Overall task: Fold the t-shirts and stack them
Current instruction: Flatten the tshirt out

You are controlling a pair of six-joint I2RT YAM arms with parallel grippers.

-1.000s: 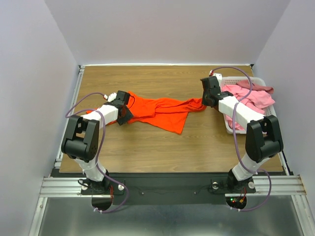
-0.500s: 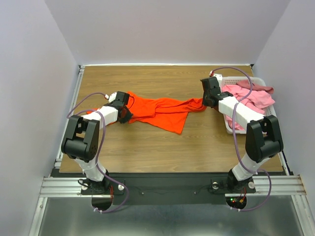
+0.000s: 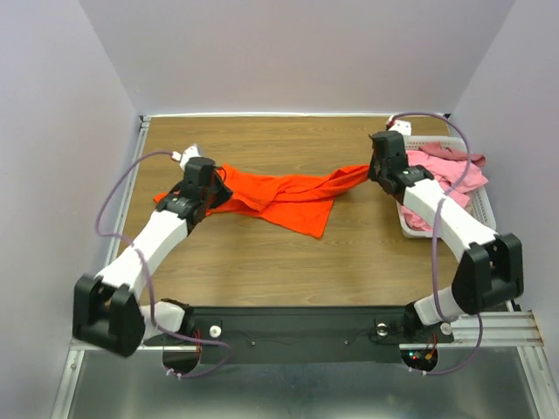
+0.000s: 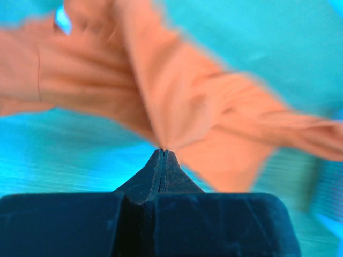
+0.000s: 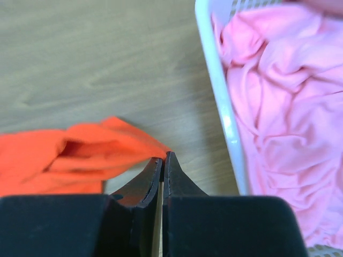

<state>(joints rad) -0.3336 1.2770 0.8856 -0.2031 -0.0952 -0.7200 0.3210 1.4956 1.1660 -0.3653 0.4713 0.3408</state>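
The orange-red t-shirt (image 3: pixel 288 196) still lies mostly on the middle of the table, its ends held up by my two grippers. My left gripper (image 3: pixel 206 185) is shut on its left end; in the left wrist view the gripper (image 4: pixel 162 151) pinches the cloth (image 4: pixel 182 96), which looks pale orange and blurred. My right gripper (image 3: pixel 377 171) is shut on its right end; in the right wrist view the gripper (image 5: pixel 163 156) clamps a corner of the orange-red t-shirt (image 5: pixel 80 155). Pink t-shirts (image 3: pixel 445 175) lie heaped in the basket and also show in the right wrist view (image 5: pixel 278 107).
The white slatted basket (image 3: pixel 483 202) stands at the table's right edge, right next to my right arm; its rim (image 5: pixel 222 107) shows in the right wrist view. Grey walls close in the table on three sides. Purple cables loop off both arms.
Both grippers have risen, lifting the orange-red t-shirt's ends off the table. The left arm has swung out to the left; the right gripper moved mainly up.
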